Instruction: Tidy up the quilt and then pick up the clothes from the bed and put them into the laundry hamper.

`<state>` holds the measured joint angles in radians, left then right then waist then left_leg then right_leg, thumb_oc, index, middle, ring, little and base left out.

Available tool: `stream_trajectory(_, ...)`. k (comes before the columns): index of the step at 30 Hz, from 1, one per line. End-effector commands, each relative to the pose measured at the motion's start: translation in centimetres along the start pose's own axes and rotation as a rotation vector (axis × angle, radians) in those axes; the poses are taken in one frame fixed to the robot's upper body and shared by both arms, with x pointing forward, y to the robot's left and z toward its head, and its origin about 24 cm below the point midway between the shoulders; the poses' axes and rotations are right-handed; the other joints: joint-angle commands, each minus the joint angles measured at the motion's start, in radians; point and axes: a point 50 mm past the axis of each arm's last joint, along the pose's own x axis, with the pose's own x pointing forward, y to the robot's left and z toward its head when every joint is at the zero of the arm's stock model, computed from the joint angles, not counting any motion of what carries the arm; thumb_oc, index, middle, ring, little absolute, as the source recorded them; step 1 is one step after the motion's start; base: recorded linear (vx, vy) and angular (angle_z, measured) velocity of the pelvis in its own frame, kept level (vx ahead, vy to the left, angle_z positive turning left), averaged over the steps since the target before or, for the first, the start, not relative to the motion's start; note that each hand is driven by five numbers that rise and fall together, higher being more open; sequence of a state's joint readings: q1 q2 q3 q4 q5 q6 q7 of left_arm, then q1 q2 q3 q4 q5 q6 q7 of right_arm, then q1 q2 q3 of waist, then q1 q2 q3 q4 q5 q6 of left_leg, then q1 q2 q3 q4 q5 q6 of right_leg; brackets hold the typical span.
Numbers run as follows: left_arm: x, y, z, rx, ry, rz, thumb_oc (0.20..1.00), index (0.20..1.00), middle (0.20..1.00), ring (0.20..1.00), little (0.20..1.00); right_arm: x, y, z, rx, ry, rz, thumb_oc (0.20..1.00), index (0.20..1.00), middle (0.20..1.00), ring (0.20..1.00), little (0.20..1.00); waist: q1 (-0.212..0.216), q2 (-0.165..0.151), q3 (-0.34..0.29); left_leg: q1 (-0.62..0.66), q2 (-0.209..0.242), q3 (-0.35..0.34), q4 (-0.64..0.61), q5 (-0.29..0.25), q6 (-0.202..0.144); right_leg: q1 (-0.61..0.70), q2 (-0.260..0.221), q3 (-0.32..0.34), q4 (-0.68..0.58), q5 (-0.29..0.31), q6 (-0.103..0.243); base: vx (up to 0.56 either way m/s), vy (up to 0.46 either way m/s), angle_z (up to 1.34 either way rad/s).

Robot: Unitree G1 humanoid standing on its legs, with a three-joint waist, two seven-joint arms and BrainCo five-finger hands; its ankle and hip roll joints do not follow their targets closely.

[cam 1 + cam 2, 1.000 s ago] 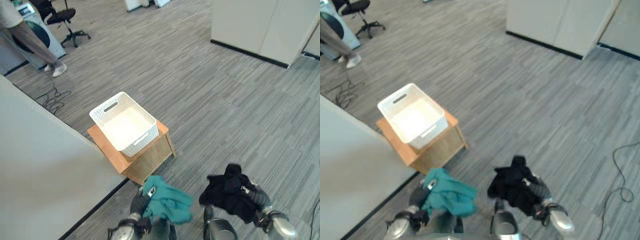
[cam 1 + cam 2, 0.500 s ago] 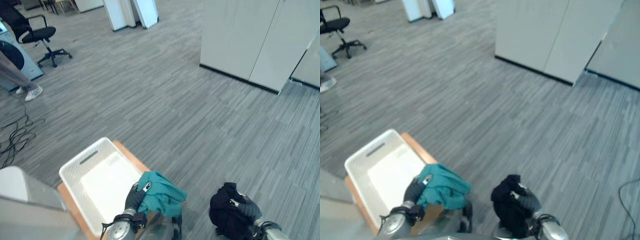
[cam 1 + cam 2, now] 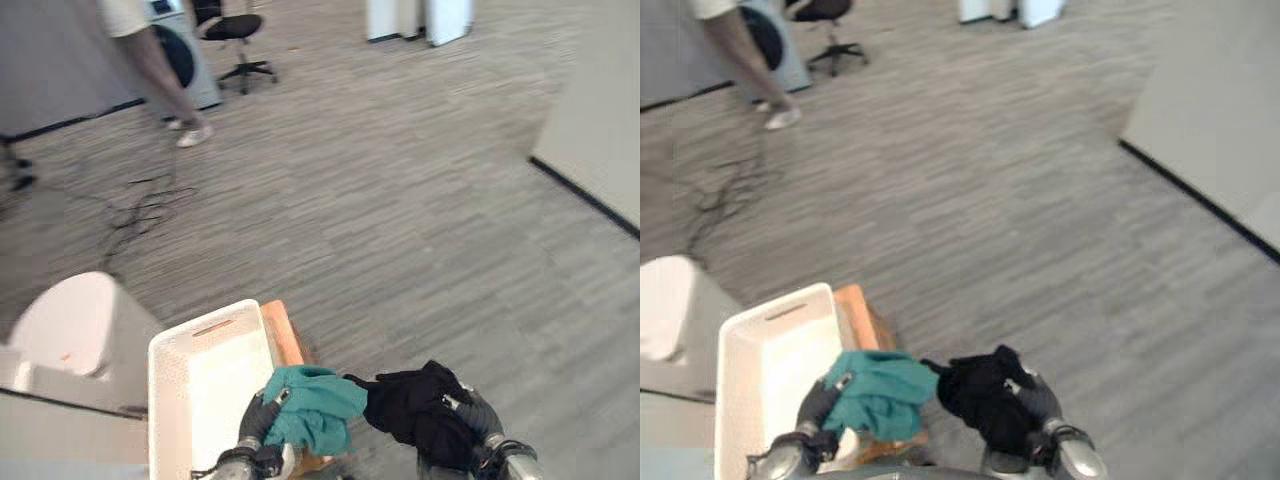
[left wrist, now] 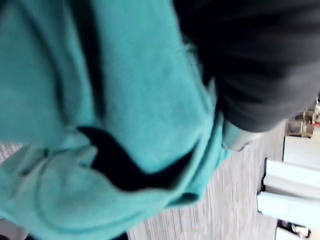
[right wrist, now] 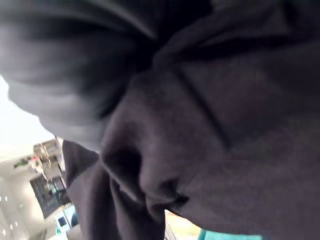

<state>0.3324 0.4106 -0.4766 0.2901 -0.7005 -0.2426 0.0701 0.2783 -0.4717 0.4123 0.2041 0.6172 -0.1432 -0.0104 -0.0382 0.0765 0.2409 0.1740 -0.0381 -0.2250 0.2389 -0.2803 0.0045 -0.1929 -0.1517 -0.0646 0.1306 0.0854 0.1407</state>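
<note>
Two garments are carried: the left hand (image 3: 256, 424) is curled round a teal garment (image 3: 312, 404) at the white laundry hamper's (image 3: 175, 390) rim, while the right hand (image 3: 472, 418) clutches a black garment (image 3: 410, 406) just beside it.

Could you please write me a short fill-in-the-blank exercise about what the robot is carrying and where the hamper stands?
1. The left hand grips a ____ garment.
2. The right hand grips a ____ garment.
3. The white laundry hamper rests on a small ____ table.
4. Across the room, a person stands on the grey ____.

Missing words: teal; black; wooden; carpet
</note>
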Motion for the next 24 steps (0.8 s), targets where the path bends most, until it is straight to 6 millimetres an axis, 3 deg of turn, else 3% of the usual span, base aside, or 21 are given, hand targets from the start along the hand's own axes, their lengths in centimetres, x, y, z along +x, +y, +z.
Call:
stream_trajectory(1,0.2,-0.3,4.4,0.024,-0.193,-0.058,0.200,0.200,0.200,0.200,0.200,0.8,1.1,3.9,-0.050,-0.178,0.106,0.200,0.200,0.200,0.200,0.200,-0.017,-0.057,-0.025,-0.091,0.026,0.181,0.191,0.018,0.010,0.054,-0.048,-0.012,-0.067,0.017,0.050,0.55,-0.211,0.56)
stream_trajectory(2,0.2,-0.4,4.3,0.017,-0.187,-0.051,0.200,0.200,0.200,0.200,0.200,0.9,1.0,3.9,-0.059,-0.168,0.113,0.200,0.200,0.200,0.200,0.200,-0.016,-0.052,-0.029,-0.111,0.048,0.205,0.257,0.085,-0.010,0.072,-0.040,-0.033,-0.062,0.009,0.034,0.44,-0.146,0.73)
stream_trajectory(3,0.2,-0.5,4.3,0.004,-0.180,-0.036,0.200,0.200,0.200,0.200,0.200,1.2,0.7,4.1,-0.073,-0.150,0.124,0.200,0.200,0.200,0.200,0.200,-0.010,-0.050,-0.031,-0.161,0.083,0.234,0.352,0.205,-0.032,0.105,-0.027,-0.063,-0.058,-0.003,0.007,0.44,-0.114,0.65)
stream_trajectory(4,0.2,-0.5,4.2,-0.004,-0.177,-0.027,0.200,0.200,0.200,0.200,0.200,1.3,0.6,4.1,-0.080,-0.145,0.127,0.200,0.200,0.200,0.200,0.200,-0.010,-0.049,-0.032,-0.178,0.095,0.245,0.369,0.236,-0.035,0.119,-0.020,-0.068,-0.055,-0.013,-0.006,0.57,-0.123,0.38)
stream_trajectory(5,0.4,-0.8,4.1,-0.012,-0.185,-0.017,0.200,0.200,0.200,0.200,0.200,1.2,0.0,4.3,-0.100,-0.134,0.143,0.200,0.200,0.200,0.200,0.200,0.008,-0.063,-0.020,-0.306,0.078,0.269,0.479,0.300,-0.049,0.191,-0.015,-0.098,-0.065,-0.032,-0.047,0.42,-0.071,0.02)
stream_trajectory(7,0.6,-0.9,4.3,-0.008,-0.192,-0.020,0.200,0.200,0.200,0.200,0.200,1.0,-0.4,4.5,-0.110,-0.139,0.147,0.200,0.200,0.200,0.200,0.200,0.016,-0.062,-0.018,-0.370,0.051,0.278,0.494,0.286,-0.052,0.227,-0.014,-0.128,-0.076,-0.043,-0.048,0.33,-0.034,0.35)
stream_trajectory(8,0.8,-0.8,4.8,-0.008,-0.203,-0.010,0.200,0.200,0.200,0.200,0.200,0.8,-0.5,4.7,-0.128,-0.137,0.165,0.200,0.200,0.200,0.200,0.200,0.030,-0.062,-0.010,-0.397,0.050,0.320,0.444,0.277,-0.058,0.267,-0.012,-0.165,-0.089,-0.063,-0.045,0.45,0.007,0.67)
stream_trajectory(9,0.9,-0.7,5.3,-0.003,-0.211,-0.006,0.200,0.200,0.200,0.200,0.200,0.7,-0.2,5.0,-0.146,-0.145,0.171,0.200,0.200,0.200,0.200,0.200,0.052,-0.058,-0.014,-0.397,0.058,0.389,0.284,0.273,-0.058,0.294,-0.014,-0.229,-0.089,-0.090,-0.034,0.43,0.008,0.55)
stream_trajectory(10,0.9,-0.6,5.4,-0.007,-0.214,0.002,0.200,0.200,0.200,0.200,0.200,0.7,-0.2,5.0,-0.151,-0.146,0.177,0.200,0.200,0.200,0.200,0.200,0.054,-0.060,-0.014,-0.393,0.055,0.396,0.263,0.276,-0.057,0.298,-0.017,-0.237,-0.089,-0.093,-0.032,0.39,0.020,0.57)
stream_trajectory(12,0.9,-0.5,5.6,0.012,-0.215,-0.011,0.200,0.200,0.200,0.200,0.200,0.5,0.3,4.9,-0.152,-0.164,0.171,0.200,0.200,0.200,0.200,0.200,0.072,-0.050,-0.023,-0.392,0.096,0.499,0.117,0.286,-0.067,0.342,-0.014,-0.310,-0.078,-0.133,-0.018,0.39,-0.040,0.59)
stream_trajectory(13,1.0,-0.8,5.5,0.054,-0.213,-0.059,0.200,0.200,0.200,0.200,0.200,0.0,0.7,5.1,-0.141,-0.206,0.139,0.200,0.200,0.200,0.200,0.200,0.062,-0.052,-0.039,-0.395,0.168,0.702,-0.002,0.349,-0.060,0.412,-0.005,-0.425,-0.068,-0.173,-0.008,0.37,-0.070,0.53)
stream_trajectory(15,1.1,-0.9,5.4,0.054,-0.214,-0.072,0.200,0.200,0.200,0.200,0.200,-0.3,0.9,5.2,-0.144,-0.217,0.131,0.200,0.200,0.200,0.200,0.200,0.053,-0.051,-0.051,-0.394,0.186,0.756,-0.030,0.358,-0.050,0.427,0.000,-0.460,-0.055,-0.194,-0.011,0.25,0.030,1.64)
stream_trajectory(16,1.1,-0.8,5.3,0.048,-0.215,-0.077,0.200,0.200,0.200,0.200,0.200,-0.1,1.0,5.6,-0.146,-0.227,0.132,0.200,0.200,0.200,0.200,0.200,0.053,-0.053,-0.072,-0.370,0.185,0.798,-0.062,0.331,-0.020,0.436,0.004,-0.481,-0.016,-0.224,-0.011,0.32,0.167,1.83)
stream_trajectory(17,1.1,-0.6,5.3,0.035,-0.221,-0.061,0.200,0.200,0.200,0.200,0.200,0.2,1.4,5.7,-0.147,-0.226,0.143,0.200,0.200,0.200,0.200,0.200,0.061,-0.052,-0.086,-0.350,0.155,0.789,-0.110,0.313,0.001,0.436,0.009,-0.482,0.039,-0.255,-0.004,0.44,0.228,0.97)
stream_trajectory(18,1.2,-0.6,5.2,0.031,-0.219,-0.050,0.200,0.200,0.200,0.200,0.200,0.8,1.7,6.0,-0.143,-0.222,0.151,0.200,0.200,0.200,0.200,0.200,0.091,-0.066,-0.095,-0.356,0.078,0.733,-0.129,0.306,0.029,0.445,-0.028,-0.471,0.146,-0.184,0.027,0.44,0.195,0.47)
stream_trajectory(19,1.3,-0.5,5.3,0.044,-0.218,-0.054,0.200,0.200,0.200,0.200,0.200,1.0,1.7,6.0,-0.129,-0.219,0.145,0.200,0.200,0.200,0.200,0.200,0.102,-0.067,-0.097,-0.348,0.052,0.709,-0.128,0.304,0.043,0.439,-0.035,-0.460,0.263,-0.137,0.044,0.48,0.231,0.69)
stream_trajectory(20,1.5,-0.4,5.9,0.055,-0.230,-0.048,0.200,0.200,0.200,0.200,0.200,1.4,1.9,5.9,-0.127,-0.213,0.155,0.200,0.200,0.200,0.200,0.200,0.097,-0.070,-0.092,-0.313,0.012,0.682,-0.136,0.287,0.081,0.355,-0.078,-0.424,0.505,-0.060,0.088,0.44,0.203,0.58)
stream_trajectory(21,1.6,-0.4,6.5,0.058,-0.242,-0.040,0.200,0.200,0.200,0.200,0.200,1.3,2.1,5.6,-0.138,-0.208,0.162,0.200,0.200,0.200,0.200,0.200,0.082,-0.068,-0.083,-0.278,0.000,0.653,-0.145,0.267,0.095,0.260,-0.099,-0.388,0.647,-0.030,0.099,0.42,0.178,1.34)
stream_trajectory(22,1.7,-0.5,7.4,0.051,-0.276,-0.013,0.200,0.200,0.200,0.200,0.200,1.0,2.3,5.3,-0.165,-0.198,0.182,0.200,0.200,0.200,0.200,0.200,0.057,-0.058,-0.070,-0.236,-0.013,0.589,-0.160,0.249,0.101,0.114,-0.115,-0.303,0.720,-0.033,0.080,0.27,0.037,1.43)
stream_trajectory(24,1.7,-0.5,8.0,0.065,-0.289,-0.034,0.200,0.200,0.200,0.200,0.200,1.0,2.0,4.8,-0.151,-0.195,0.150,0.200,0.200,0.200,0.200,0.200,0.057,-0.048,-0.058,-0.209,-0.026,0.496,-0.174,0.241,0.085,0.043,-0.152,-0.242,0.645,-0.064,0.046,0.15,-0.137,2.28)
